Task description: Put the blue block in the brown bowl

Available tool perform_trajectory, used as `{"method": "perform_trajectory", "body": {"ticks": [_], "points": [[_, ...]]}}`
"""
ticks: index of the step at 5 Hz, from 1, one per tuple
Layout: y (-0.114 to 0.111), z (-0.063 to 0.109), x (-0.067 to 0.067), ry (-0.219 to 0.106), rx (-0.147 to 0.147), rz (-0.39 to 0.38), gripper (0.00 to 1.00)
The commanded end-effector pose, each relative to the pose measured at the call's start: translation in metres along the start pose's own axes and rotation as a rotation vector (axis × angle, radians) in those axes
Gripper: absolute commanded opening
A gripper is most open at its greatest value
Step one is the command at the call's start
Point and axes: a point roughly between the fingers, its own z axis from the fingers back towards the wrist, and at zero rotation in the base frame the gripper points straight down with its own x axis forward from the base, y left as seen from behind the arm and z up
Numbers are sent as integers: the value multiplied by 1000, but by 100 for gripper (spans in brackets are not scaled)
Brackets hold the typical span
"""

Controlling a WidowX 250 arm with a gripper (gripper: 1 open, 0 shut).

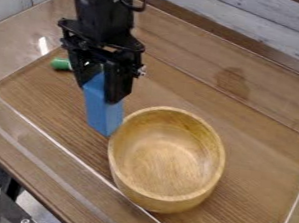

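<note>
- Camera view: a black robot arm reaches down from the top left; its gripper (100,71) is closed on the upper end of a blue block (102,107), which hangs lengthwise below the fingers.
- The block is just beside the upper left rim of a brown bowl (165,159), outside the opening; whether its lower end touches the table (264,136) is hard to tell.
- The step in hand looks like carrying the block over to the bowl. It would be best to raise it until its lower end passes above the thick rim, then travel toward the bowl's middle.
- Keep the grip firm on the way; lower the block inside the walls before letting go, so it neither tips over the rim nor bounces.
- The block is plain medium blue, rectangular, longer than wide, with smooth-looking faces.
</note>
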Motion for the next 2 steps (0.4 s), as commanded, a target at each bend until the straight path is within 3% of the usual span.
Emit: {"method": "perform_trajectory", "body": {"ticks": [1,2], "points": [[-4,15,6,-62,19,-29,0],[-5,15,6,-62,20,-32,0]]}}
